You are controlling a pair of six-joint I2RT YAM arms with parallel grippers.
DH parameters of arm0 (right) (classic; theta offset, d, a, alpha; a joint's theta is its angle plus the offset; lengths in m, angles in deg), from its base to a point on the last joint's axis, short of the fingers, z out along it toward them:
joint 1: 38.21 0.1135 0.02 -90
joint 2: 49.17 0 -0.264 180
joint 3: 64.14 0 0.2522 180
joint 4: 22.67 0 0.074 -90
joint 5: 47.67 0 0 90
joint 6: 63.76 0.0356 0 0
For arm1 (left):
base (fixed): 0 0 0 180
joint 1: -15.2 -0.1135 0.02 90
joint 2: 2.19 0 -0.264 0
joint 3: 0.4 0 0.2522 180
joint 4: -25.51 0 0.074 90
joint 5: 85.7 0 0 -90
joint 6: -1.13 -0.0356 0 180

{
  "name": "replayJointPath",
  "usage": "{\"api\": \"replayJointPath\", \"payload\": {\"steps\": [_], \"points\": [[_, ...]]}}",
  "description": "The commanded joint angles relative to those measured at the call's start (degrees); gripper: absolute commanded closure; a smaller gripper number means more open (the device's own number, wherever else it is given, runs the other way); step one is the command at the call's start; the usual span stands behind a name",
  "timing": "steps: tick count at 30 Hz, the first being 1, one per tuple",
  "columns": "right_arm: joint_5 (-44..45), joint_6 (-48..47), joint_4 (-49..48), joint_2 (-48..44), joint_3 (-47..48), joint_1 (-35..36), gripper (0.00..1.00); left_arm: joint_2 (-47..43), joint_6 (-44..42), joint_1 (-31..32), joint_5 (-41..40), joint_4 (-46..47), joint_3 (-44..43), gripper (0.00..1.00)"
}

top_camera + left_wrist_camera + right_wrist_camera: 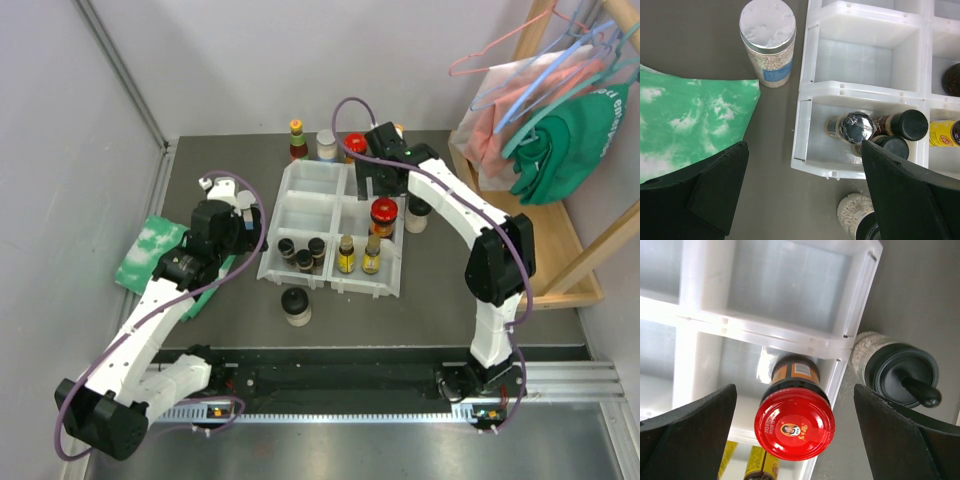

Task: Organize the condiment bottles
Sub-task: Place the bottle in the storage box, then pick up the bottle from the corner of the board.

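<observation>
A white tray (300,190) holds three small dark spice jars (301,252), two yellow sauce bottles (358,255) and a red-lidded jar (382,214). My right gripper (384,180) hangs open above the red-lidded jar (795,425); its jaws stand wide on either side and do not touch it. My left gripper (228,215) is open and empty over the table between the cloth and the tray (810,125). A pale-lidded jar (768,42) stands ahead of it. A black-capped jar (296,305) stands in front of the tray, and it also shows in the left wrist view (855,216).
A green-white cloth (150,250) lies left of the tray. Four bottles (326,145) and jars stand behind the tray. A black-capped clear jar (417,216) stands at the tray's right wall and shows in the right wrist view (900,372). A wooden rack (560,240) stands at the right.
</observation>
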Motion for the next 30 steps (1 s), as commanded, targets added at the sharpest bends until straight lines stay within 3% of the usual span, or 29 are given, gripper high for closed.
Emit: {"api": "replayJointPath", "payload": {"steps": [1, 12, 15, 22, 30], "points": [[-0.52, -2.32, -1.03, -0.99, 6.25, 0.83, 0.01, -1.48, -0.82, -0.34, -0.73, 3.63, 0.77, 0.01], [-0.53, -9.34, 1.44, 0.86, 23.21, 0.83, 0.01, -2.62, -0.47, -0.25, 0.67, 4.86, 0.86, 0.01], [-0.88, -11.54, -0.49, 1.3, 25.68, 0.83, 0.01, -2.45, -0.47, -0.25, 0.85, 5.04, 0.77, 0.01], [-1.84, -16.2, -14.79, 2.09, 26.92, 0.83, 0.01, -2.27, -0.82, -0.25, 0.94, 4.78, 0.94, 0.01], [-5.35, -15.15, -18.33, 10.52, 36.59, -0.49, 0.01, -1.3, -0.56, -0.34, 1.11, 3.81, 0.42, 0.01]]}}
